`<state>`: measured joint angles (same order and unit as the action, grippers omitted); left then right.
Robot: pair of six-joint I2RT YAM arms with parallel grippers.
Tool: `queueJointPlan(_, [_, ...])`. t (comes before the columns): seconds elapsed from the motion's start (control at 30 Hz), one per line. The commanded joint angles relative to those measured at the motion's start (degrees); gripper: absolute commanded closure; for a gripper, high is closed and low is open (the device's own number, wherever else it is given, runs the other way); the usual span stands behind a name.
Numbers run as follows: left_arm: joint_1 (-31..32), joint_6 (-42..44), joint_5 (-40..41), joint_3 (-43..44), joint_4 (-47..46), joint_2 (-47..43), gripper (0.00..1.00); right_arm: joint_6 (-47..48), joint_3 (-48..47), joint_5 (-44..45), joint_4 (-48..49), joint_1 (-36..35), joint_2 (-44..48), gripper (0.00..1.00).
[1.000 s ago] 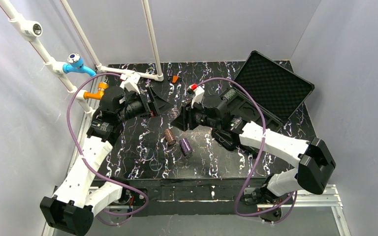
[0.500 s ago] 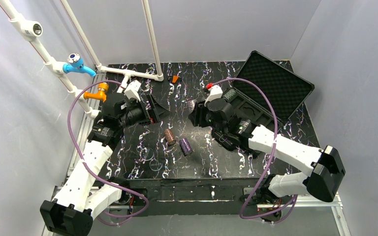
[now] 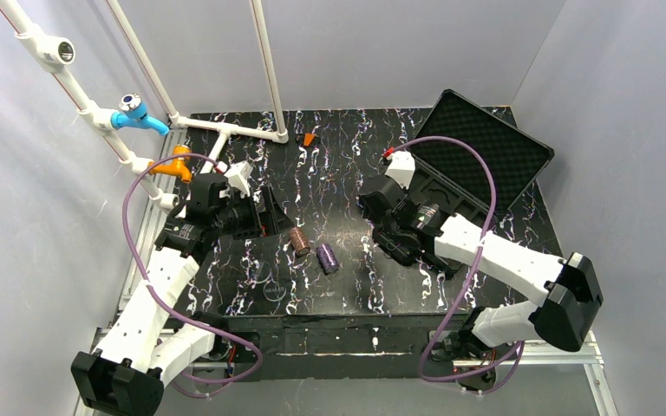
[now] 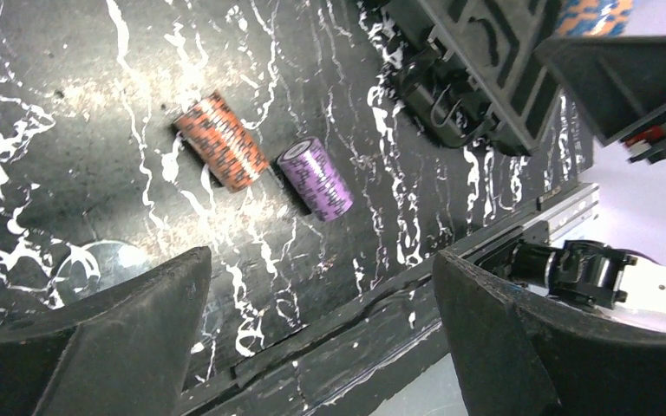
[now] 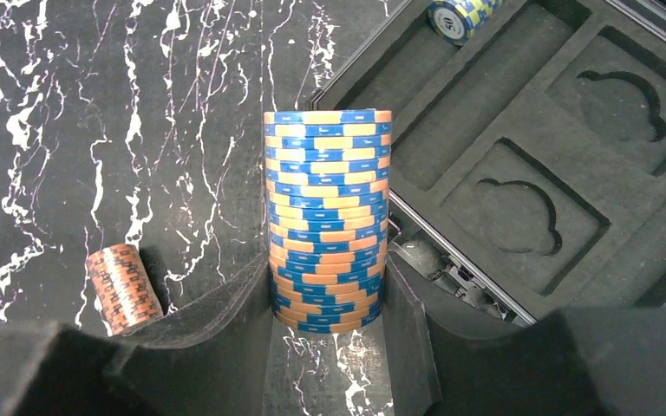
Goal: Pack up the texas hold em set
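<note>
The black case lies open at the back right, its foam lid tilted back. In the right wrist view its moulded tray holds one blue-yellow chip stack at the top. My right gripper is shut on a blue-and-orange chip stack, held just left of the tray's edge; in the top view the gripper hides it. A brown stack and a purple stack lie on the table. My left gripper is open and empty above the brown stack and the purple stack.
A small orange piece lies at the back of the black marbled table. White pipes with blue and orange fittings stand at the back left. The table's near edge runs on the near side of my left gripper.
My right gripper has carried the chip stack to the right, up to the case's edge. My left gripper has drawn back toward the left and nearer. The two stacks on the table have not moved.
</note>
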<state>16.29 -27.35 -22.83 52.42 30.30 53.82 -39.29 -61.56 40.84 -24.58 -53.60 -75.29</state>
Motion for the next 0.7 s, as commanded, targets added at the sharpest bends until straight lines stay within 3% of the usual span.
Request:
queueJointPlan(0.0, [-0.06, 3.42, 2.0, -0.33, 5.83, -1.29, 0.02, -2.51, -5.51, 4.91, 1.11, 1.23, -0.69, 0.99])
queueJointPlan(0.37, [-0.04, 6.51, 3.53, -6.94, 8.11, -7.04, 0.02, -3.96, -10.21, -7.99, -1.18, 11.79, -6.25, 0.99])
queueJointPlan(0.67, [-0.03, 7.04, 3.58, -6.51, 7.53, -7.21, 0.02, -5.49, -13.23, -10.54, -3.88, 17.24, -9.75, 0.99])
